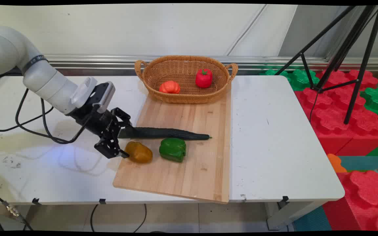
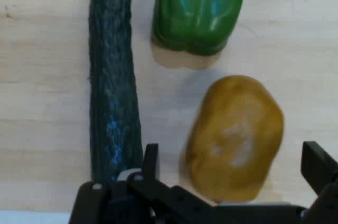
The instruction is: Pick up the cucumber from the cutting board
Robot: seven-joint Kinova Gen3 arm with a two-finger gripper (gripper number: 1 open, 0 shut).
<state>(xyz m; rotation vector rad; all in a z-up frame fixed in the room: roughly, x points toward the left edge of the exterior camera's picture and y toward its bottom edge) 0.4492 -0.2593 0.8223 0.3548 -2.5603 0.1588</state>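
I see an oval woven wicker basket [image 1: 185, 95] at the far end of a pale wooden cutting board [image 1: 189, 177], holding an orange pumpkin-shaped toy [image 1: 169, 87] and a red toy tomato [image 1: 203, 78]. The board lies on my white counter [image 1: 274, 144]; red and green foam blocks [image 1: 340, 108] sit right. My black end effector [image 1: 123, 139] is open, straddling a yellow-brown toy pepper [image 2: 235, 137], beside a long dark green cucumber [image 2: 112, 76] and a green toy bell pepper [image 2: 199, 10].

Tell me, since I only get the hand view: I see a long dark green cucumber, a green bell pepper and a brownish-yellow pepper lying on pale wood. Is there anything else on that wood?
Observer: Yes. At the far end of the wooden cutting board stands an oval wicker basket with two handles.
Operator: Is anything in it?
Observer: Two things: an orange tomato-like toy and a red toy fruit with a green stalk.
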